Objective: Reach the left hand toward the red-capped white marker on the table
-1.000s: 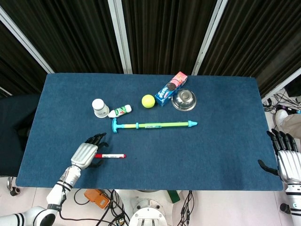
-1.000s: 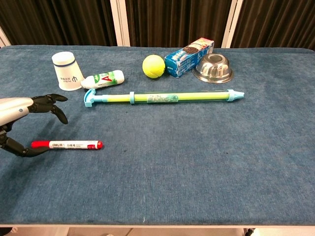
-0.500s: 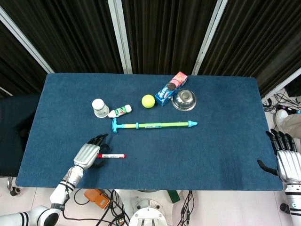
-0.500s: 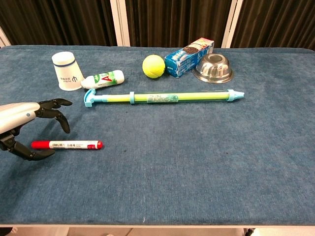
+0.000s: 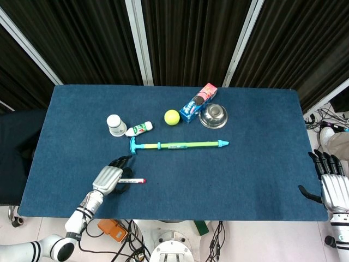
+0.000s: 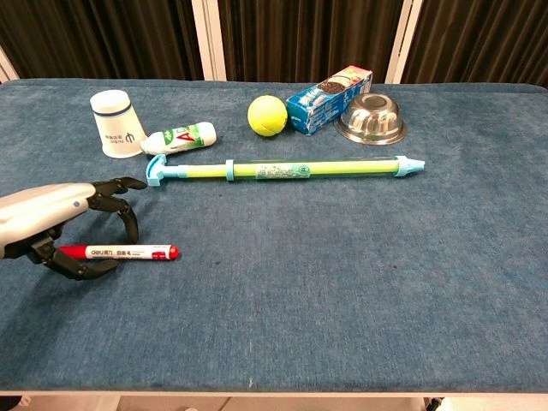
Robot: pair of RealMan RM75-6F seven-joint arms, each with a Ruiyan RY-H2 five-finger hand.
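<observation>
Slim white marker [image 6: 117, 253], red caps, on blue felt counter [image 6: 342, 257]. My left hand [image 6: 60, 224] arched over its end, fingers wide, empty.

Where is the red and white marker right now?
The marker lies on the blue table, near its front left edge in the chest view, partly under the left hand, below the long green pump.
</observation>
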